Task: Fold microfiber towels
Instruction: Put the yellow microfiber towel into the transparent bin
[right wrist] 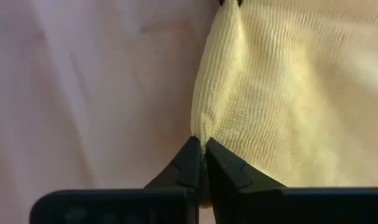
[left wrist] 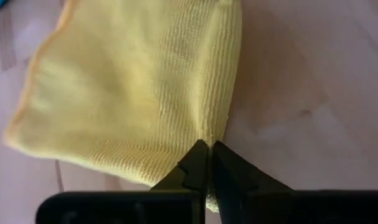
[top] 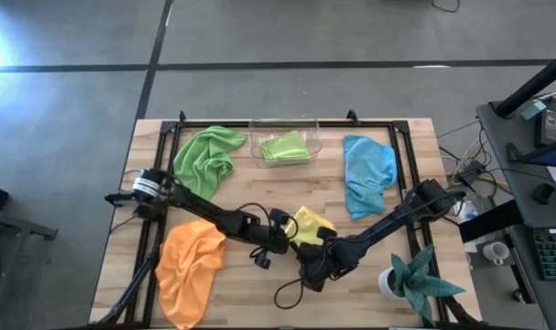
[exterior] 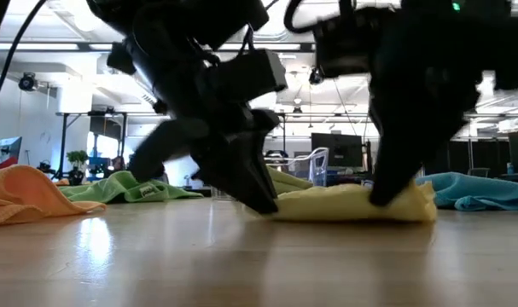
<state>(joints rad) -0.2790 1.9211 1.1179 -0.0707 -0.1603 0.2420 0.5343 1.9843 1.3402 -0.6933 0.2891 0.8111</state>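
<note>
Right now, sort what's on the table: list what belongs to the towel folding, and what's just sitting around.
Job:
yellow towel, pinched by left gripper and right gripper, jaws shut
orange towel
green towel
blue towel
second green towel, in the clear bin

Lying about:
plant in its white pot

Grey concrete floor (top: pixel 351 37) — dark seams (crossing) — ceiling lights (exterior: pixel 71 72) beyond.
</note>
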